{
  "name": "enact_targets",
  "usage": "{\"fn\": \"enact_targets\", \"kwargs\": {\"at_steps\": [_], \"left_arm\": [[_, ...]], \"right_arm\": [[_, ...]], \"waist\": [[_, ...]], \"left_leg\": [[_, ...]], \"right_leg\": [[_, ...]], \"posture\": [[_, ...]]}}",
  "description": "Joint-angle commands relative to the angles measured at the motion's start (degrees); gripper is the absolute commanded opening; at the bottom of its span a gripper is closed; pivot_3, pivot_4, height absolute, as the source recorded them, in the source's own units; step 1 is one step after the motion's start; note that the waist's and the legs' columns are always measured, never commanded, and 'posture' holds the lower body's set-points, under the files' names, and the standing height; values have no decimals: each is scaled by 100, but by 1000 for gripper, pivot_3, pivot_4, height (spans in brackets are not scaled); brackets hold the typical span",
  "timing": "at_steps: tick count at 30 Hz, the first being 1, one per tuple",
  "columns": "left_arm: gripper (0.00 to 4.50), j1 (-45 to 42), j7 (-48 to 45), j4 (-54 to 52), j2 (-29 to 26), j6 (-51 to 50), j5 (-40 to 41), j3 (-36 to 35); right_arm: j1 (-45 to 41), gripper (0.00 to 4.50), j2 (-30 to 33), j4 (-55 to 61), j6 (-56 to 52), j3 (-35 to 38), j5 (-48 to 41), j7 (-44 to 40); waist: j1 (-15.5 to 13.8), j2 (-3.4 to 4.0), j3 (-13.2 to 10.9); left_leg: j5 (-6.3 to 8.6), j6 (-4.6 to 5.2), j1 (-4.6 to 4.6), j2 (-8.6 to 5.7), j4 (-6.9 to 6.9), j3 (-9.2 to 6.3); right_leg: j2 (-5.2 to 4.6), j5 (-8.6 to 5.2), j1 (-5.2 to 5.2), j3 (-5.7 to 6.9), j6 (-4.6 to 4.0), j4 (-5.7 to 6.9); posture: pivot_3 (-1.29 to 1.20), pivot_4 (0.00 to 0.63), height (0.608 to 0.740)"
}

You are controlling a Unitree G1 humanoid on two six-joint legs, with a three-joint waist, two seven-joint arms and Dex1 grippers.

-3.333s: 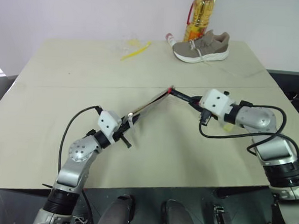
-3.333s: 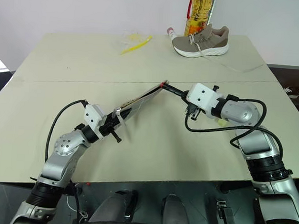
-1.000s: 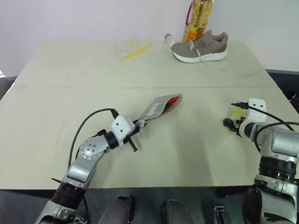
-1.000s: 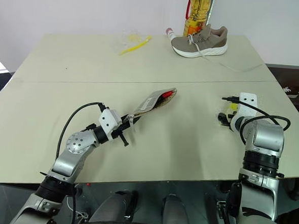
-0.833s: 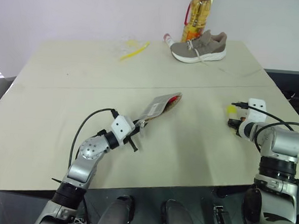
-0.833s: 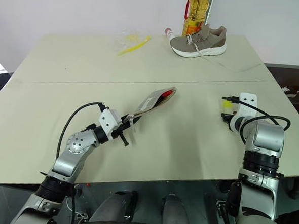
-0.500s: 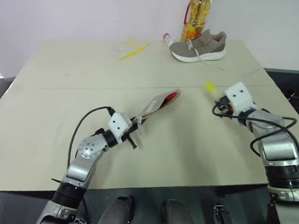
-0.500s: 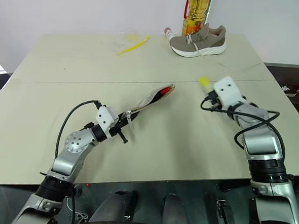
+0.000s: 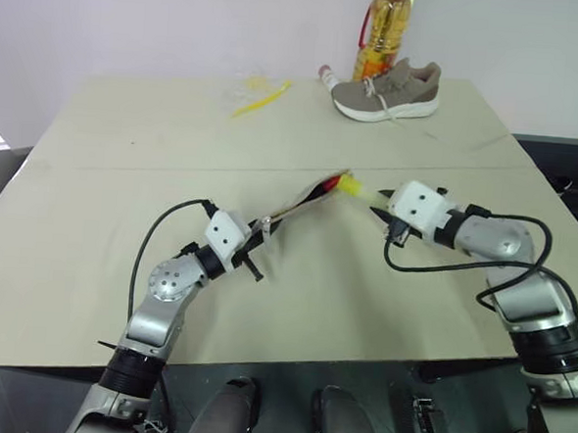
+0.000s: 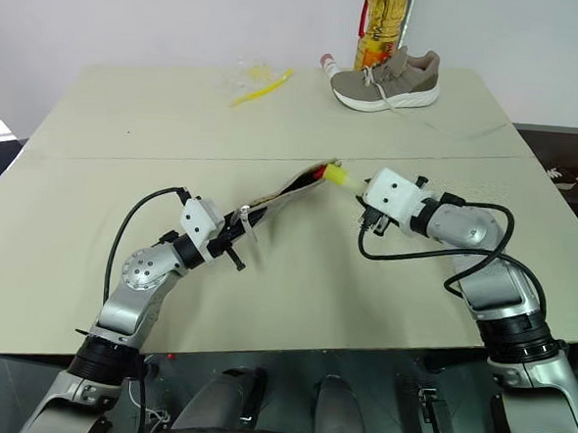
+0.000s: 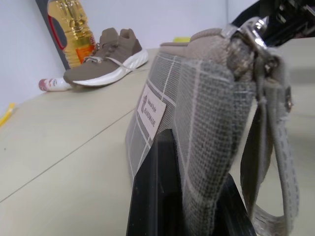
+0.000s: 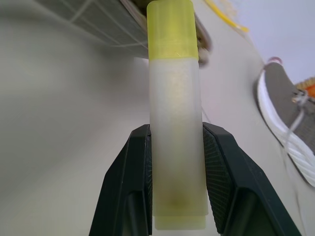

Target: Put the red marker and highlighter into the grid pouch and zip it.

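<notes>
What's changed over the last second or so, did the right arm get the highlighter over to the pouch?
Yes. The right gripper picked the highlighter up from the right side of the table and swung it left; its capped tip is now at the open mouth of the grid pouch, not yet inside. The left gripper still holds the pouch raised, the red marker still in it.

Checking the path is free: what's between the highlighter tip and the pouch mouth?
Nothing: the highlighter tip sits right at the grid pouch mouth in the eye views.
</notes>
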State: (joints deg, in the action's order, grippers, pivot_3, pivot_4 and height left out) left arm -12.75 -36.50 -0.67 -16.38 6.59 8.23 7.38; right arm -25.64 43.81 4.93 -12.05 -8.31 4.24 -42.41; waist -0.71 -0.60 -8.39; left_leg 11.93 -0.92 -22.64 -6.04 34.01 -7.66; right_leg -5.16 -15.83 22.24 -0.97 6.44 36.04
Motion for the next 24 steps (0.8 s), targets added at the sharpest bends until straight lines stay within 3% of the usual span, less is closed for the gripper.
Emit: {"fn": "enact_targets", "kwargs": {"at_steps": [1, 6, 11, 16, 17, 22, 24], "left_arm": [[0, -106, -176, -312, -106, 18, 126, -8], [0, -141, -464, -400, -269, -64, 111, 126], [0, -252, -856, -469, -420, -249, 244, 192], [0, -402, -1014, -420, -416, -305, 283, 230], [0, -417, -1010, -417, -405, -315, 277, 233], [0, -354, -784, -419, -322, -366, 243, 168], [0, -353, -456, -347, -147, -398, 277, 8]], "right_arm": [[-69, 849, 154, 329, 260, -53, 200, -158], [-67, 849, 373, 459, 861, -255, 520, -398], [-281, 849, 743, 444, 2393, -713, 1224, -637], [-443, 849, 406, 463, 2815, -845, 1099, -726], [-458, 1892, 351, 459, 2774, -831, 1075, -759], [-624, 4332, 22, 332, 2330, -391, 812, -553], [-782, 4332, -212, 312, 1692, -13, 337, -487]], "waist": [[-2, 0, 0], [-1, 0, 0], [1, 1, 0], [7, -2, -2], [3, -2, -2], [0, -2, -2], [-2, -2, -2]], "left_leg": [[0, 0, 0, 0, 0, 0], [0, 0, 0, 0, 0, 0], [0, 0, 0, 0, 0, 1], [0, -1, 1, 1, -1, 0], [0, -1, 1, 2, 0, 0], [0, -1, 1, 1, 0, -2], [0, -1, 1, 1, 1, -2]], "right_leg": [[0, 0, 0, 0, 0, 0], [0, 0, 0, 0, 0, 0], [0, 0, -2, 2, 0, -3], [1, -1, -2, 1, 0, -2], [2, 0, -1, 0, 0, -2], [1, 0, -2, -3, 0, -3], [1, 0, -2, -4, -1, -2]], "posture": [[0, 150, 740], [0, 150, 740], [0, 150, 740], [0, 150, 740], [0, 150, 740], [0, 150, 740], [0, 150, 740]]}}
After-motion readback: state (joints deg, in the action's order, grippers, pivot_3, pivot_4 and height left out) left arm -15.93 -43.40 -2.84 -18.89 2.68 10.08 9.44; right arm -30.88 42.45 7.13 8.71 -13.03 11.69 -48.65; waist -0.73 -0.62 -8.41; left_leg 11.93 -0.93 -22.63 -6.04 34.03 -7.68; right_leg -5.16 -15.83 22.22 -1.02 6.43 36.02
